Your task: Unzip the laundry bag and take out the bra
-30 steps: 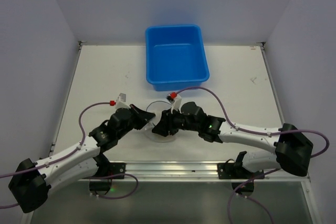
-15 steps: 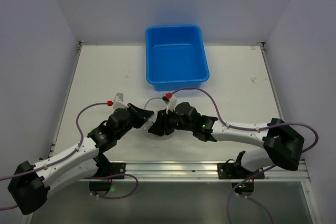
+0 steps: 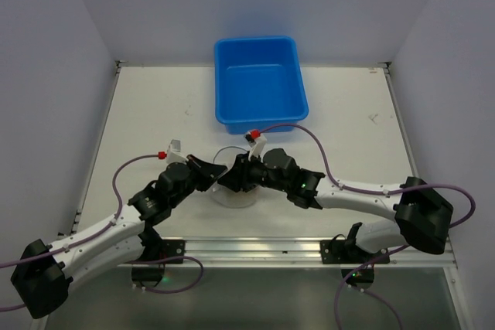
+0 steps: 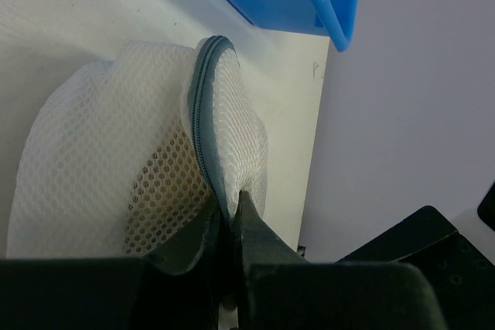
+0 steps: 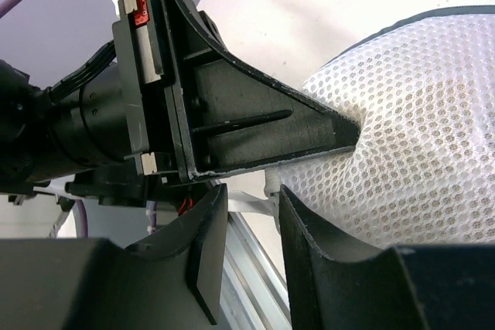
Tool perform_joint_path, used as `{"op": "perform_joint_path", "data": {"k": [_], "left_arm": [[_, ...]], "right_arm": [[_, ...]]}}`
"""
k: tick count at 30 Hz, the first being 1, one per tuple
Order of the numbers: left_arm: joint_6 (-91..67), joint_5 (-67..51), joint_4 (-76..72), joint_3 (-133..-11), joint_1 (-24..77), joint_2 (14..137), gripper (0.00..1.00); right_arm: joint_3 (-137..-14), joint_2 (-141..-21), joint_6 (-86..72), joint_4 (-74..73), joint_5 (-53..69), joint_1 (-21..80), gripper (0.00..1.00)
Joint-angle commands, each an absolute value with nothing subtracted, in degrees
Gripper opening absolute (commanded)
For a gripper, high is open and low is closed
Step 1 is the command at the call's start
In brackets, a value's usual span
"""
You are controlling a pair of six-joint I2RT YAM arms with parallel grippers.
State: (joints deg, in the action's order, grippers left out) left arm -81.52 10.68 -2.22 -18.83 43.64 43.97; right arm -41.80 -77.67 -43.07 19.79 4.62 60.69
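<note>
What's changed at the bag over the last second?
The right gripper swung left and slightly away from the bases, closing in beside the left gripper at the laundry bag. Its jaws stand apart, with no grip visible yet. Unchanged: the left gripper stays pinched on the bag's zip seam, and the blue tub has not moved.

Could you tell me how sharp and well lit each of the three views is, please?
Top external: even, soft light, sharp, no hard shadows around the blue tub. Left wrist: the laundry bag mesh is crisp, the left gripper dark and soft. Right wrist: mesh crisp, the right gripper underexposed in the foreground.
</note>
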Motion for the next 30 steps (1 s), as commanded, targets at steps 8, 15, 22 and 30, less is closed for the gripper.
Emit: {"op": "perform_joint_path", "data": {"k": [8, 15, 22, 30], "left_arm": [[-82.4, 12.2, -4.5, -19.2, 44.0, 42.1, 0.0], [-82.9, 14.2, -4.7, -20.3, 44.0, 43.7, 0.0], [-83.0, 14.7, -6.3, -22.1, 44.0, 45.9, 0.0], [-84.0, 14.7, -6.3, -21.5, 44.0, 44.6, 0.0]], "right_arm": [[-44.4, -79.0, -43.4, 17.4, 2.5, 60.4, 0.27], [-44.6, -73.7, -43.7, 10.6, 4.3, 60.4, 0.28], [-43.6, -75.5, -46.0, 10.1, 7.3, 60.4, 0.28], [-45.2, -79.3, -45.9, 12.7, 6.9, 60.2, 0.28]]}}
